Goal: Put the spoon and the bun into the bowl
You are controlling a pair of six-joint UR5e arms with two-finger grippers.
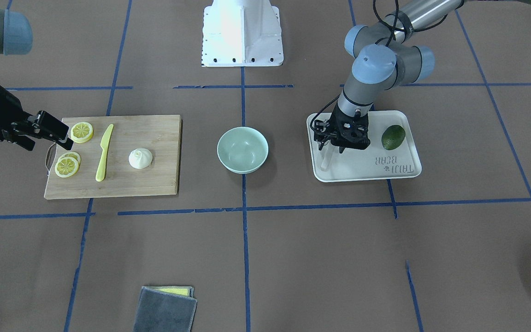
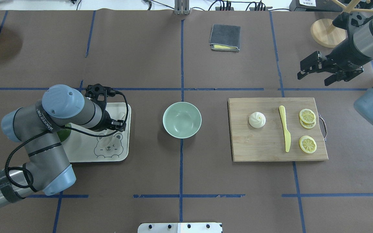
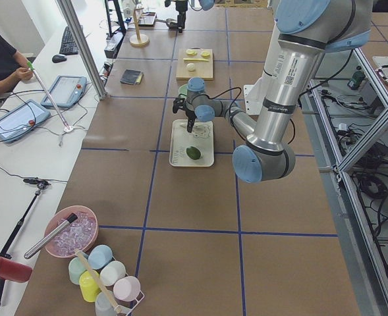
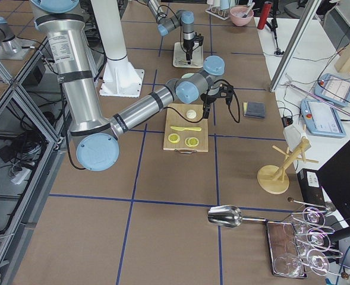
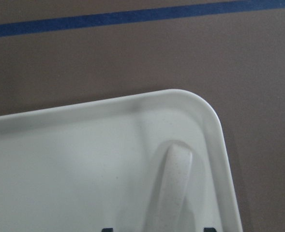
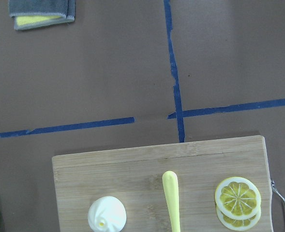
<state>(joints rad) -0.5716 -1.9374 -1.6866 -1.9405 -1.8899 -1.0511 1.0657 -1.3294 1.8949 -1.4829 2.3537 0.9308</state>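
The off-white spoon (image 1: 325,161) lies on the white bear tray (image 1: 367,168), its handle toward the tray's corner. It also shows in the left wrist view (image 5: 173,186). My left gripper (image 1: 333,147) is low over the tray and open, a fingertip on either side of the spoon. The white bun (image 1: 140,158) sits on the wooden cutting board (image 1: 155,184); it also shows in the right wrist view (image 6: 107,215). The mint-green bowl (image 1: 242,150) stands empty between board and tray. My right gripper (image 2: 313,78) is open and empty, raised beyond the board's far outer corner.
A green avocado (image 1: 393,137) lies on the tray beside my left gripper. A yellow plastic knife (image 1: 104,152) and lemon slices (image 1: 82,132) share the board with the bun. A folded grey cloth (image 1: 166,309) lies near the operators' edge.
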